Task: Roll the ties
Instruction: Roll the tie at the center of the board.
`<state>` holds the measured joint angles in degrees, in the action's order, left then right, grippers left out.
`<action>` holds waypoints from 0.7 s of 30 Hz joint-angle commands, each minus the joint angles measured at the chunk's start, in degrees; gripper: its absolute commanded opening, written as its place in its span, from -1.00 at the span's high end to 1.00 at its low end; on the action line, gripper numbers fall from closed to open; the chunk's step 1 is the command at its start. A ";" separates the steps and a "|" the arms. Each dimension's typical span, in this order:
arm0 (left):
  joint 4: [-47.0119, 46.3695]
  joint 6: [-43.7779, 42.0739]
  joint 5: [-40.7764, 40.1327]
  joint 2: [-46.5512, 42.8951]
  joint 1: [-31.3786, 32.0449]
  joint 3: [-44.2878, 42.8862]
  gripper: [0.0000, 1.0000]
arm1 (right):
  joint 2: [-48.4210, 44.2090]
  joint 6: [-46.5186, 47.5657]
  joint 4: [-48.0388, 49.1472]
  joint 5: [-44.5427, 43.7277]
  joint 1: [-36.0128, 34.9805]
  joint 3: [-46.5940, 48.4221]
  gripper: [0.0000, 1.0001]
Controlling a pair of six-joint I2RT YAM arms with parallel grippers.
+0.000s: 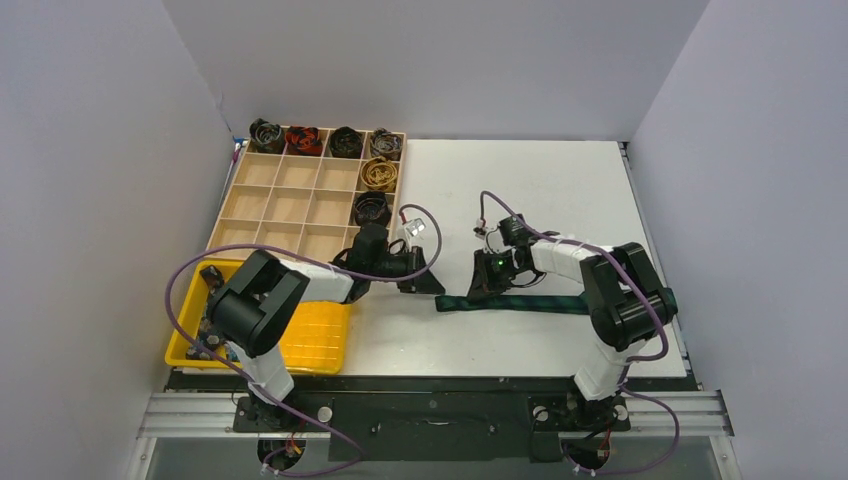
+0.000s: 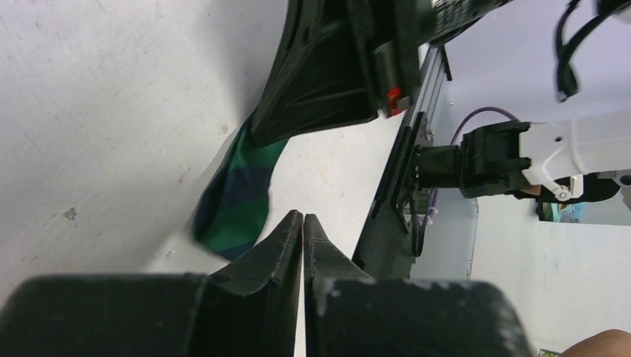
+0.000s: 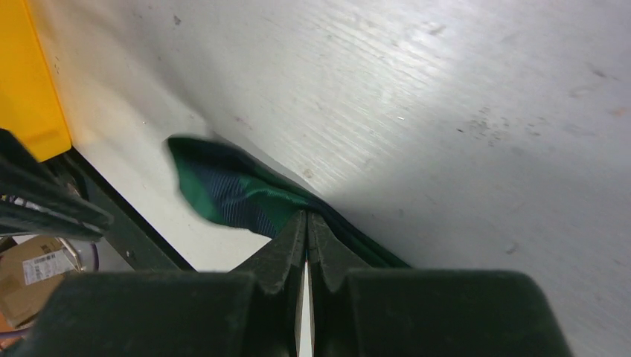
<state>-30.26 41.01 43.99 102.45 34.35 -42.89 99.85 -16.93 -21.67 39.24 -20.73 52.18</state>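
Observation:
A dark green-navy plaid tie (image 1: 530, 303) lies flat in a strip along the white table near its front edge. My right gripper (image 1: 484, 292) is down on the tie close to its left end. In the right wrist view its jaws (image 3: 306, 216) are shut, with the tips pinching the tie (image 3: 231, 193) at a fold. My left gripper (image 1: 432, 283) is shut and empty just left of the tie's end. In the left wrist view its tips (image 2: 303, 216) sit beside the tie's end (image 2: 234, 201), with the right gripper's fingers (image 2: 320, 82) above it.
A wooden compartment box (image 1: 290, 205) stands at the back left, with rolled ties in its back row (image 1: 303, 139) and right column (image 1: 379, 175). A yellow tray (image 1: 310, 340) sits at the front left under the left arm and also shows in the right wrist view (image 3: 30, 74).

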 commanded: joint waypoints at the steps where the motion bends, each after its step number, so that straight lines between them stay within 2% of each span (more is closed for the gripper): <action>1: -1.77 -0.78 1.87 -4.83 -1.46 1.00 1.00 | 1.68 1.80 0.52 -3.83 -2.09 1.54 1.00; 7: 5.16 -5.16 0.27 -5.89 -2.46 1.31 0.96 | -1.75 2.36 -1.22 -1.85 -1.75 2.63 1.00; 8: 6.46 -5.84 -0.46 -6.33 -2.63 1.40 0.50 | -2.42 2.52 -1.55 -1.81 -1.57 2.47 1.00; 9: 8.23 -5.67 -1.51 -6.45 -2.89 1.85 0.26 | -3.69 2.76 -2.33 -1.76 -1.58 2.30 1.00; 10: 9.22 -5.02 -1.87 -6.54 -2.93 2.07 -0.09 | -4.18 2.77 -2.68 -1.46 -1.52 2.26 1.00; 11: 9.88 -4.31 -2.52 -6.46 -2.98 2.67 -0.23 | -5.03 2.62 -3.44 -1.19 -1.51 2.23 1.00; 16: 7.98 -1.85 -3.11 -2.80 -3.13 3.93 -0.29 | -6.93 0.81 -3.94 0.66 -1.37 1.95 1.00; 21: 4.51 0.98 -0.98 2.24 -2.79 2.14 -0.26 | -3.68 0.75 -3.87 0.84 -1.56 1.65 1.00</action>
<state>-22.79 39.53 42.06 101.27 31.51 -38.94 95.15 -15.86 -25.32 39.18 -22.48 53.28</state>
